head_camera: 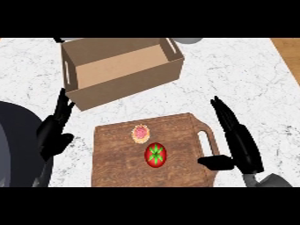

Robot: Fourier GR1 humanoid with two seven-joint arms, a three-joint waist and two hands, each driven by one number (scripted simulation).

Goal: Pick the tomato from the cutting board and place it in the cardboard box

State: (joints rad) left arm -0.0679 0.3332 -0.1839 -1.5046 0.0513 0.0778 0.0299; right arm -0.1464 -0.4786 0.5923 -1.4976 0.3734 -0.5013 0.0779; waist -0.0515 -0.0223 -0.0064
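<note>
Marble counter point(243, 74) | tomato point(155, 154) on cutting board point(119, 167) | both hands' fingers straight

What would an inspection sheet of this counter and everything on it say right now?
Surface: white marbled counter, wood floor at both upper corners.
Job's things: tomato lies on the cutting board; the open, empty box stands behind the board, apart from it.
Clutter: a small pink round item on the board just behind the tomato; a grey object partly visible behind the box.
Hands: left hand open, left of the board; right hand open, by the board's handle end, thumb toward the tomato. Neither touches the tomato.
Cables: nothing seen.
Surroundings: nothing seen beyond the floor.
</note>
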